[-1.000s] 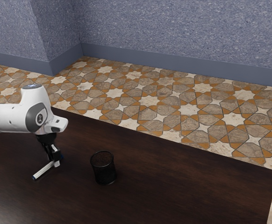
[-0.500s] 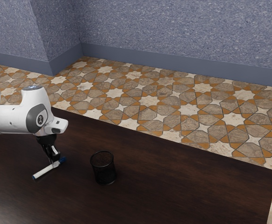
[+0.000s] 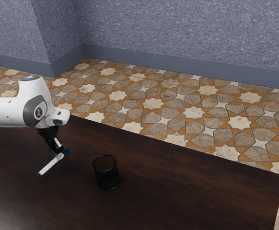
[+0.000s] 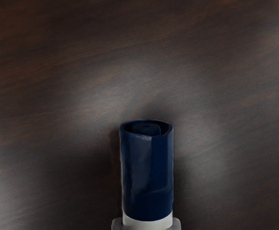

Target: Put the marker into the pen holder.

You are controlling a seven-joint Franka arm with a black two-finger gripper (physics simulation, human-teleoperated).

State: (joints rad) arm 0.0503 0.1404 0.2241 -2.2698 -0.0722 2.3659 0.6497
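One marker [image 3: 50, 165] is pinched in your gripper [image 3: 58, 155], and it appears to hang just above the dark wooden table [image 3: 187, 191]. In the wrist view you can see grey fingertips [image 4: 177, 224] against both sides of its pale barrel, with the blue cap [image 4: 147, 177] sticking out beyond them.

The relation you need to work with is this: the black mesh pen holder [image 3: 106, 175] stands upright on the table, toward the exterior view's right from your gripper and somewhat nearer that camera. Your marker's long axis lies aslant, much closer to level than upright. The capped end points toward the exterior view's right and away from the camera; the long pale end reaches back toward the exterior view's left and the camera, well apart from the holder.

You have the grasp, so the carry looks like the step in hand. I judge you need more height first, then a sideways move with a turn of the wrist that brings the marker near vertical over the open mouth. Cross at this slant and either end could catch the rim and tip the holder.
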